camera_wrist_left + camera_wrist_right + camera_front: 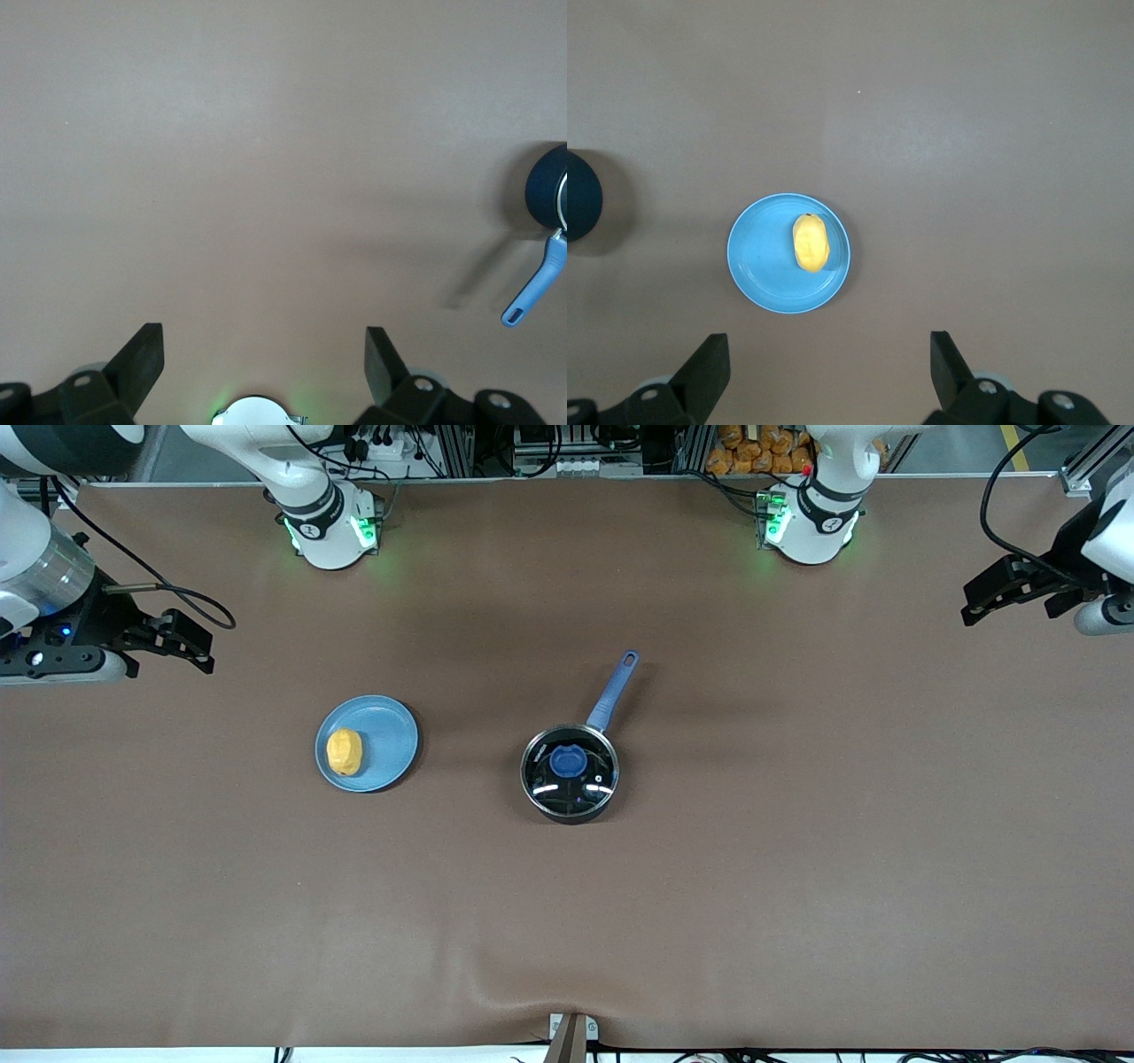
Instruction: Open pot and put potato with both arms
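The pot [569, 772] stands near the middle of the table [797, 868], lid [569, 771] seated on it, blue knob [568, 761] on top, blue handle [611, 691] pointing toward the arms' bases. The potato [345, 751] lies on a light-blue plate [390, 740] beside the pot, toward the right arm's end of the table, well apart from it. The left gripper [974, 607] hangs over bare table at the left arm's end, fingers [142, 359] spread, holding nothing. The right gripper [199, 646] hangs over the right arm's end, fingers [709, 363] spread, empty. Neither arm touches anything
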You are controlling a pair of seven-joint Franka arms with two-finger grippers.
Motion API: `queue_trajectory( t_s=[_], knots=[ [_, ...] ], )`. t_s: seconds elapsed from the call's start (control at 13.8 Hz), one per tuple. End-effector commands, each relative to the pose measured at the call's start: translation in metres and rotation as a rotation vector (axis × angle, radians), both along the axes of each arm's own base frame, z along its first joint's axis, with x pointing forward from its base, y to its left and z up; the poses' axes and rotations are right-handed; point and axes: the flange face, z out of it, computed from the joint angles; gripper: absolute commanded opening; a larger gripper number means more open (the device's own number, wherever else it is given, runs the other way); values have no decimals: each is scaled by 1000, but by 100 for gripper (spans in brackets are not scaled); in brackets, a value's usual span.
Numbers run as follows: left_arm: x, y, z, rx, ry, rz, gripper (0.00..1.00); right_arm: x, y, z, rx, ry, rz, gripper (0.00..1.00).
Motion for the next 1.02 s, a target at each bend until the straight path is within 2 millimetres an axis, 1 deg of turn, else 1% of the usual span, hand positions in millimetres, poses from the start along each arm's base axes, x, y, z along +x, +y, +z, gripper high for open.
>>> queue_trajectory(
  t_s=[0.0, 0.36, 0.44, 0.51, 0.8, 0.87, 0.94],
  knots=[
    [5, -1, 3, 11, -10, 10, 100, -1, -3, 0, 17, -2, -14, 100],
    [5, -4, 5, 10, -14, -8, 100, -1, -3, -1, 17, 1, -14, 100],
    [5, -3, 9, 9, -23, -10, 100, -2, -3, -3, 16, 7, -12, 100],
    [5, -2, 7, 9, -18, -13, 100, -2, -3, -7, 16, 13, -12, 100],
    [5, -4, 5, 5, -15, -17, 100, -2, -4, -11, 15, 19, -14, 100],
    [5, -4, 6, 0, -17, -17, 100, -2, -4, -18, 15, 28, -14, 100],
    [6, -7, 7, 0, -25, -22, 100, -3, -4, -20, 15, 24, -14, 100]
  ],
)
